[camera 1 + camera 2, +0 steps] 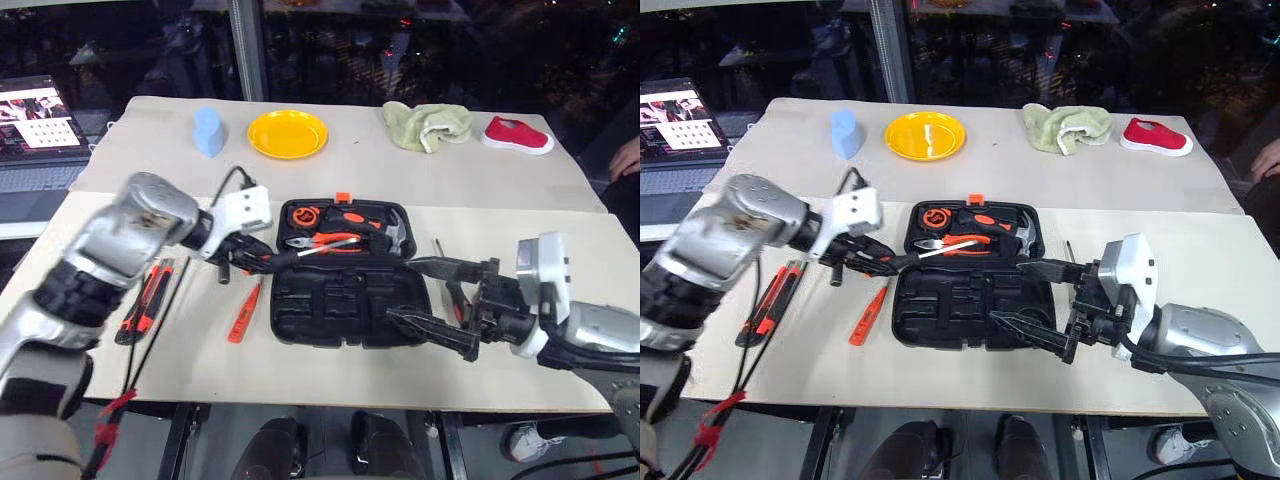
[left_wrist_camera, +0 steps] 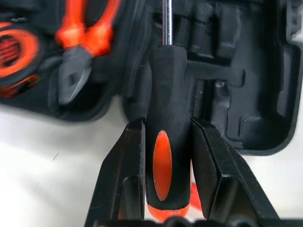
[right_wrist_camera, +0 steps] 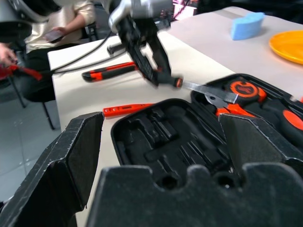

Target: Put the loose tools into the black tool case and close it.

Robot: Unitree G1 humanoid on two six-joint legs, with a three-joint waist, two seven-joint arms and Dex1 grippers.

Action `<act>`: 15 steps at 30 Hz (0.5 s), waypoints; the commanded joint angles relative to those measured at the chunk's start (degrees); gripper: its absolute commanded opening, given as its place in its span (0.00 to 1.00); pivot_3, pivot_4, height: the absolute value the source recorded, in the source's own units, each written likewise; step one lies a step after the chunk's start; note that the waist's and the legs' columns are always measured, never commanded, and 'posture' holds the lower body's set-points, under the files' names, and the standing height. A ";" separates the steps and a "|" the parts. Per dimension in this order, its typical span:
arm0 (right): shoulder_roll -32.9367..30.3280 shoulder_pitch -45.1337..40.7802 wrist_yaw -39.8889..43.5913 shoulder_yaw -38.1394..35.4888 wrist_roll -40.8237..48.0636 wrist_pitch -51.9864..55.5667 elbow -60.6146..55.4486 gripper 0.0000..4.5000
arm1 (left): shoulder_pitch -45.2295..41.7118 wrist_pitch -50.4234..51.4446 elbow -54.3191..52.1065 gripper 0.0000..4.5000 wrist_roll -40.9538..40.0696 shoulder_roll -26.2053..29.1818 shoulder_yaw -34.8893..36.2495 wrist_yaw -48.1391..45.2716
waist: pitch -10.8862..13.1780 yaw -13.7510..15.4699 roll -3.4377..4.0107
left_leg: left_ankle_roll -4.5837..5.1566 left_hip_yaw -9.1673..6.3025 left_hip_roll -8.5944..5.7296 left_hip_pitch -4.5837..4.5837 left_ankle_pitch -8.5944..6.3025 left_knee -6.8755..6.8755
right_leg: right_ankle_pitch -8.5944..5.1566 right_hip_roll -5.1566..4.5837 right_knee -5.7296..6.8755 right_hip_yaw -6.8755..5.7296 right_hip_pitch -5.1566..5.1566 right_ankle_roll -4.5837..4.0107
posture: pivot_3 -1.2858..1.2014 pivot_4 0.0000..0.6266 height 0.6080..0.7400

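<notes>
Screwdriver point(image 2: 168, 142), one, sits clamped by its black-and-orange handle in the left gripper point(image 1: 240, 258), shaft reaching over the one open black tool case point(image 1: 340, 305) at table centre. One red tester point(image 1: 244, 311) and one utility knife point(image 1: 146, 300) lie at the case's nine o'clock. At three o'clock, the right gripper point(image 1: 425, 295) hovers, fingers spread wide, empty.

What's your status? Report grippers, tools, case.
Left gripper shut on screwdriver, over open tool case. Right gripper open, empty. Utility knife and red tester on table. Nothing blocking.
</notes>
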 commanded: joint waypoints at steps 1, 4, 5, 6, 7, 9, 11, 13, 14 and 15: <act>-0.05 3.24 -1.90 -4.48 1.51 -0.02 -2.83 1.00 | -5.37 -9.29 9.90 0.20 8.09 -6.76 -4.11 0.78 | 0.00 0.37 -0.01 | 0.07 -0.01 0.00 -0.01 -0.03 0.04 | 0.00 -0.01 0.01 0.00 0.00 0.01 | 0.52 0.24 1.00; 0.45 5.84 -3.44 -6.31 2.15 -0.37 -3.68 1.00 | -7.70 -11.37 15.14 0.20 10.56 -10.74 -5.19 -1.39 | -0.01 0.20 0.00 | 0.35 -0.02 0.01 -0.20 -0.16 0.36 | 0.05 0.00 0.05 -0.05 -0.04 0.10 | 0.52 0.24 1.00; 0.58 6.59 -3.88 -6.74 2.06 -0.55 -4.00 1.00 | -8.20 -11.80 16.23 0.20 11.10 -11.70 -5.10 -1.91 | -0.02 0.09 0.02 | 0.44 -0.02 0.01 -0.21 -0.21 0.46 | 0.07 0.08 0.05 -0.05 -0.03 0.15 | 0.52 0.24 1.00; 0.71 7.21 -4.27 -7.07 1.99 -0.68 -4.32 1.00 | -8.54 -12.13 16.99 0.20 11.45 -12.40 -4.99 -2.61 | -0.02 0.07 0.03 | 0.50 0.02 0.00 -0.20 -0.25 0.49 | 0.09 0.25 0.04 -0.01 -0.02 0.21 | 0.52 0.24 1.00; 0.98 8.13 -4.72 -7.52 1.91 -0.83 -4.80 1.00 | -8.74 -12.61 17.35 0.20 11.78 -12.80 -5.08 -3.75 | -0.02 -0.05 0.03 | 0.55 0.04 0.00 -0.22 -0.28 0.53 | 0.11 0.27 0.00 0.01 0.00 0.26 | 0.52 0.24 1.00; 1.45 9.63 -5.41 -8.10 1.81 -1.08 -5.67 1.00 | -8.77 -12.71 17.52 0.20 12.41 -13.17 -5.10 -5.68 | -0.02 -0.05 0.03 | 0.61 0.07 0.00 -0.23 -0.31 0.59 | 0.16 0.28 -0.05 0.04 0.01 0.34 | 0.52 0.24 1.00; 1.89 11.27 -5.75 -8.65 1.52 -1.40 -6.51 1.00 | -8.72 -11.81 17.25 0.20 12.85 -13.46 -5.00 -7.14 | -0.02 -0.04 0.03 | 0.62 0.07 0.00 -0.23 -0.32 0.59 | 0.16 0.27 -0.06 0.04 0.02 0.35 | 0.52 0.24 1.00; 2.29 12.66 -6.03 -9.11 1.17 -1.70 -7.17 1.00 | -8.66 -10.19 16.40 0.20 12.85 -13.59 -4.72 -8.61 | -0.03 -0.03 0.04 | 0.62 0.07 0.00 -0.22 -0.32 0.59 | 0.16 0.27 -0.06 0.05 0.01 0.35 | 0.52 0.24 1.00; 2.43 13.14 -6.16 -9.33 1.07 -1.84 -7.34 1.00 | -8.62 -9.50 15.90 0.20 12.80 -13.61 -4.53 -9.32 | -0.03 -0.03 0.04 | 0.62 0.07 0.00 -0.22 -0.32 0.60 | 0.16 0.29 -0.06 0.05 0.02 0.35 | 0.52 0.24 1.00; 2.52 13.45 -6.24 -9.51 1.02 -1.96 -7.43 1.00 | -8.54 -9.21 15.49 0.20 12.85 -13.63 -4.33 -9.77 | -0.03 -0.03 0.04 | 0.62 0.07 0.00 -0.22 -0.32 0.60 | 0.16 0.28 -0.05 0.05 0.01 0.35 | 0.52 0.24 1.00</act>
